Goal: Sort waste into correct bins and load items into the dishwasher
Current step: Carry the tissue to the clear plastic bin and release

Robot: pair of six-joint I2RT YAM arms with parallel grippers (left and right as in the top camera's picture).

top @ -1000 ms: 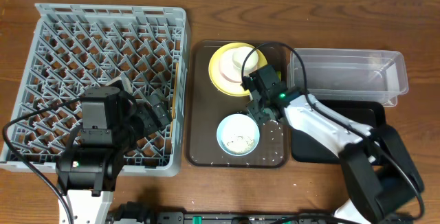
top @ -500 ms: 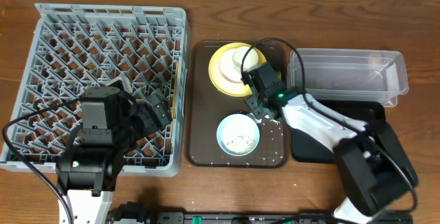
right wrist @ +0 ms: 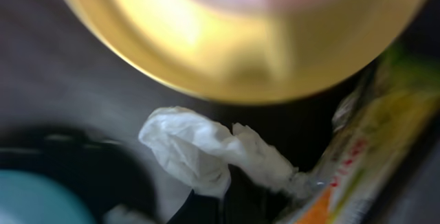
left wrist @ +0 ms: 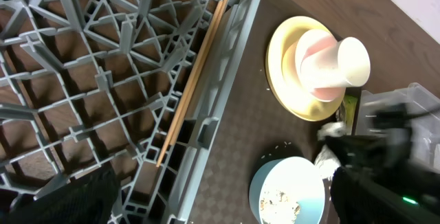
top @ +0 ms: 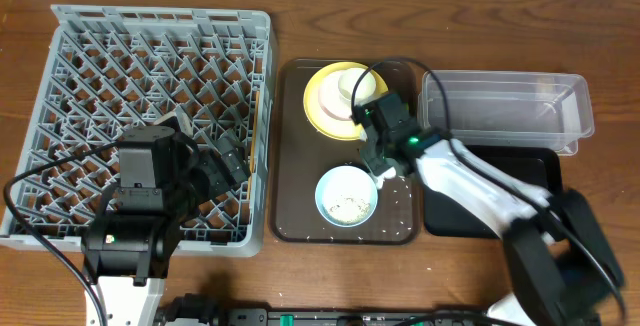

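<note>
My right gripper [top: 384, 152] is low over the brown tray, between the yellow plate [top: 325, 106] and the light blue bowl [top: 346, 195]. Its fingers look shut on a crumpled white paper scrap [right wrist: 199, 148]; the right wrist view is blurred. The snack wrapper [right wrist: 364, 155] lies just right of the scrap. The white cup [top: 360, 85] stands upright on the plate. The bowl holds rice bits [left wrist: 278, 202]. The chopsticks [left wrist: 192, 93] lie along the right edge of the grey dish rack [top: 100, 36]. My left gripper [top: 232, 162] hangs open and empty over the rack.
The brown serving tray [top: 296, 196] has loose rice grains [top: 400, 206] on it. The clear tub [top: 505, 111] stands at the right, with the black tray [top: 545, 166] in front of it, partly under my right arm. Cables cross the plate.
My right gripper has barely moved, and the paper scrap is at its fingertips. The left arm has not moved.
</note>
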